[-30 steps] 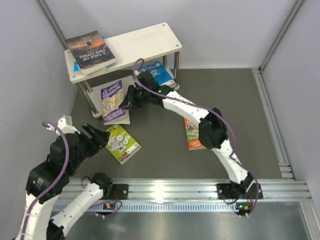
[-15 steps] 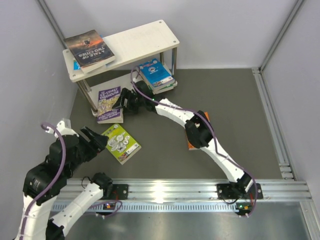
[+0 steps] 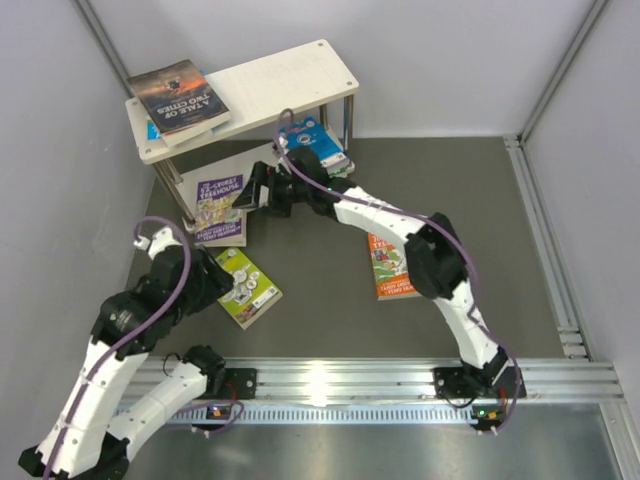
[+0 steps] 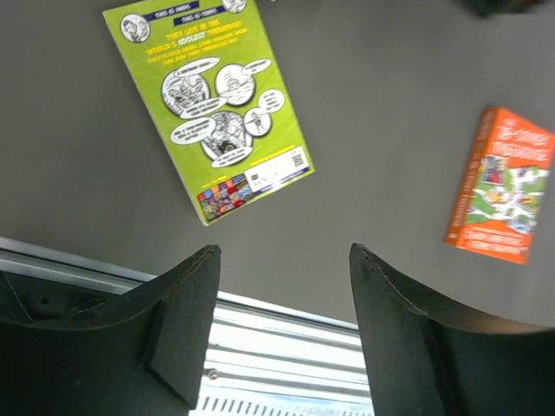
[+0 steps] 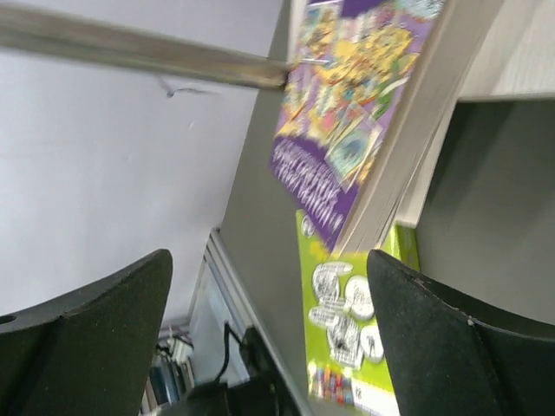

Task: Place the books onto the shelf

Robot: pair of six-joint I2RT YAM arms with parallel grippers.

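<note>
— What's over on the left?
— The left gripper (image 4: 282,256) hangs with its jaws apart and nothing between them, near the lime-green book (image 3: 246,288), which lies flat on the floor.
— And the shelf (image 3: 300,75)?
— The purple book (image 3: 222,207) lies on its lower board, left side. The right gripper (image 5: 269,260) stands just beside it, spread wide and empty. A dark book (image 3: 180,97) lies on the top board, and a blue book (image 3: 314,146) on the lower board at the right.
— Further right?
— The orange book (image 3: 388,270) is on the floor, well apart.

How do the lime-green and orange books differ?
The lime-green book lies back cover up, barcode showing; the orange book shows its titled front. The lime-green book lies near the left arm; the orange book is partly beneath the right arm. Both lie flat on the table.
</note>
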